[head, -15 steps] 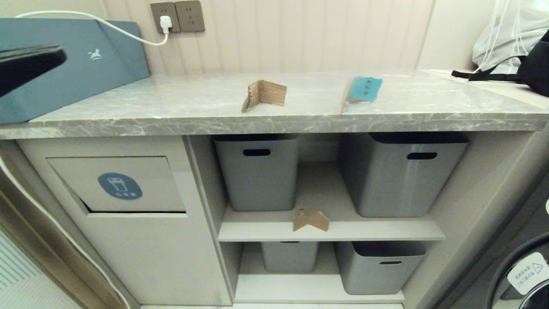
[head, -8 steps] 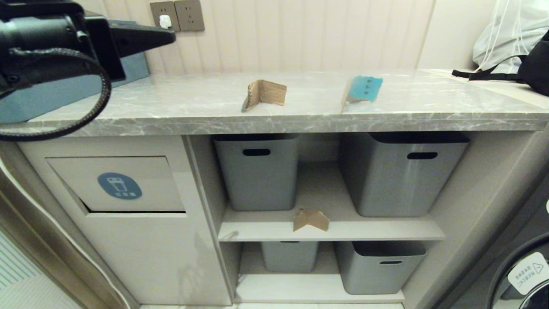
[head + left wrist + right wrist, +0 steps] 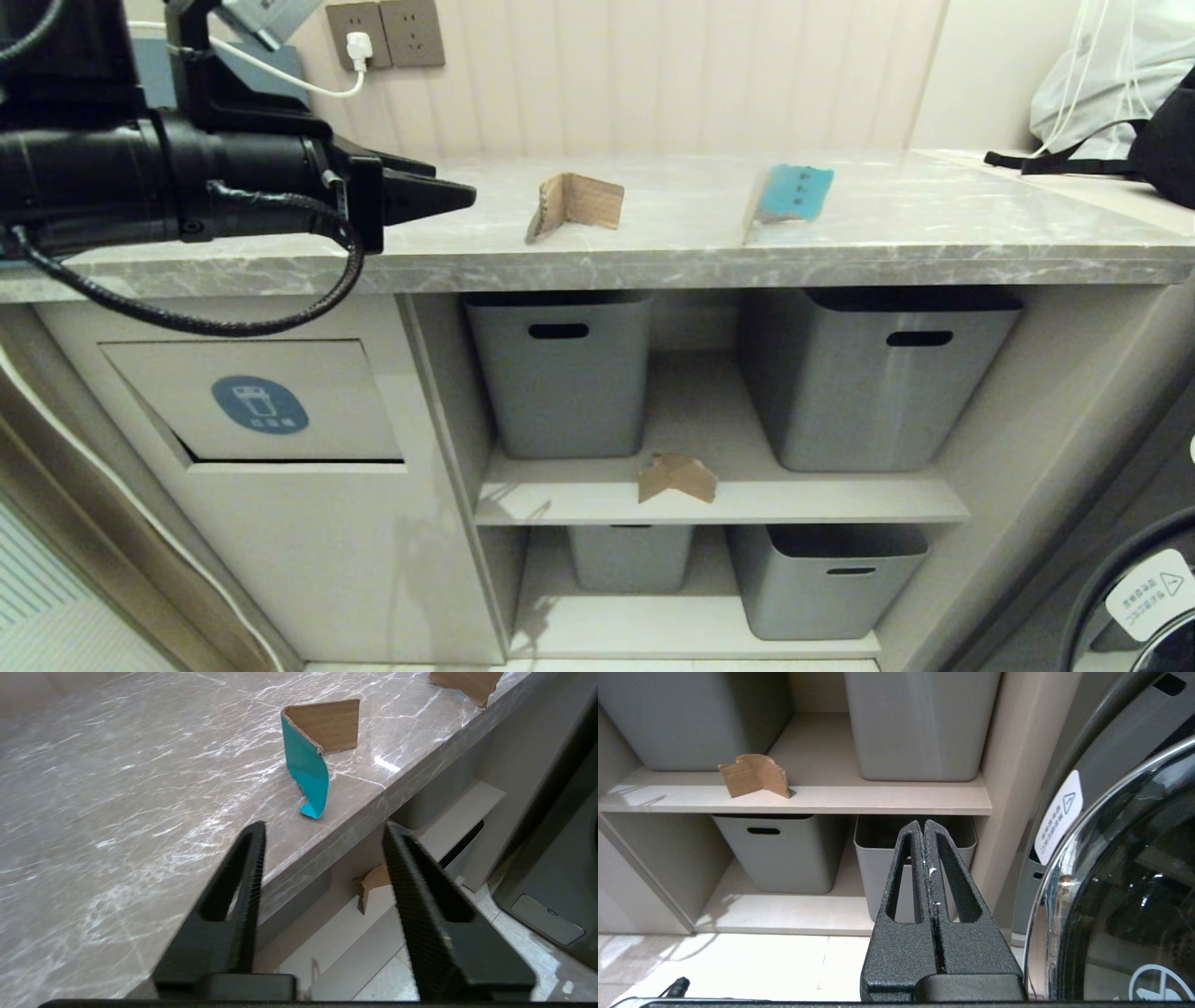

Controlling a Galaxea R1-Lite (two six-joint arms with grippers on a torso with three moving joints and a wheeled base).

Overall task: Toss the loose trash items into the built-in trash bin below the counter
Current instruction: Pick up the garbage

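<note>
While the left gripper [image 3: 457,197] hovers with jaws apart and empty over the counter [image 3: 653,266], it should straddle the near brown-and-teal scrap [image 3: 574,205] on its right, closing across the fold.

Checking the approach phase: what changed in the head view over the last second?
The left arm swung in from the left edge and reached along the counter; its hand now points at the near brown-and-teal scrap, fingers apart, holding nothing. Unchanged: that scrap, the far scrap, the scrap on the shelf, the bin flap and the grey baskets. The right hand is shut, low by the shelves.
</note>
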